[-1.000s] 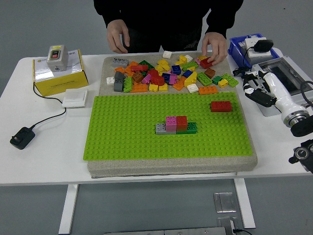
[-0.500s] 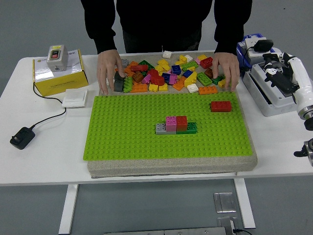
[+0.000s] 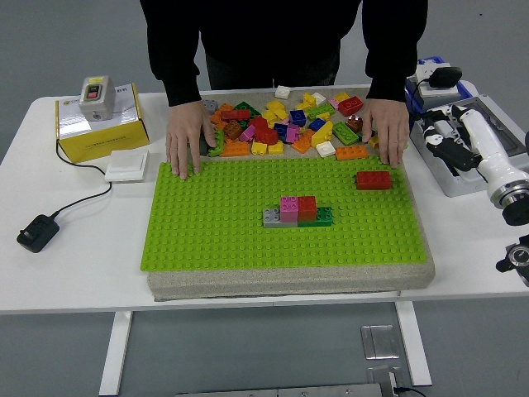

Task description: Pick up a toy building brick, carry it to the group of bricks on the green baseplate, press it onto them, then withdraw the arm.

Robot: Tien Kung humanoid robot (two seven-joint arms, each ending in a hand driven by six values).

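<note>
White bench (image 3: 74,265), left to right. Far left: black power adapter (image 3: 37,232) with its cord running up toward a white flat box (image 3: 127,165); behind that, one yellow carton (image 3: 97,126) with a grey switch unit (image 3: 94,98) on top. Open bench surface lies in front of these, down to the near edge.

Centre: grey foam slab (image 3: 289,277) carrying the green baseplate (image 3: 207,215), which reaches almost to the slab's front and side edges. Most of the baseplate is bare studs. On it: one group of bricks (image 3: 297,211) near the middle (grey, pink, red, green, touching each other), and one single red brick (image 3: 374,179) toward the right rear, well apart from the group.

Behind the baseplate, a loose brick pile (image 3: 281,124), mixed colours, too many to count. A person stands at the far side; the hand at picture left (image 3: 185,141) lies flat on the baseplate's rear left corner, the hand at picture right (image 3: 388,131) lies flat at the rear right edge, just behind the red brick. Both flank the pile.

Right edge: right robot hand (image 3: 444,142), white with black joints, over a grey tray (image 3: 463,178) off the slab, fingers loosely curled, holding nothing. Blue bin (image 3: 417,83) behind it. Left robot hand out of view. Grey floor beyond
</note>
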